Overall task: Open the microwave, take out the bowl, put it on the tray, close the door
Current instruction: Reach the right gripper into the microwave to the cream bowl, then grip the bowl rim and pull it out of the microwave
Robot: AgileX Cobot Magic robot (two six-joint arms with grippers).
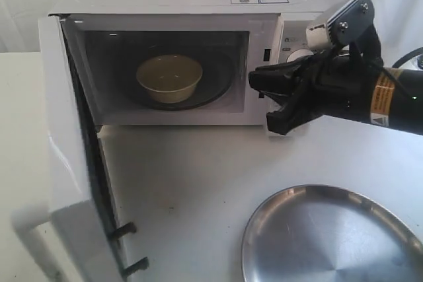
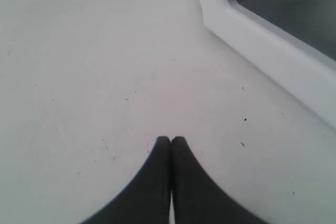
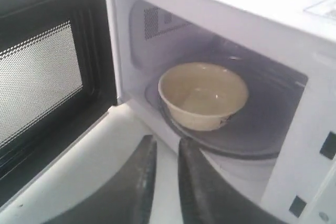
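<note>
Microwave: you see its door swung wide.
Bowl: inside the microwave, on its turntable.
Tray: before the microwave.
Your right gripper: at the microwave's opening, jaws slightly parted, empty.
Your left gripper: near the door, jaws pressed together, empty.

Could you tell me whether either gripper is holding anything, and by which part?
Nothing is held. The left gripper is shut over the table; the right gripper hangs empty before the bowl, which sits inside the microwave.

Bright, washed-out light; soft focus throughout, glare on the tray.
</note>
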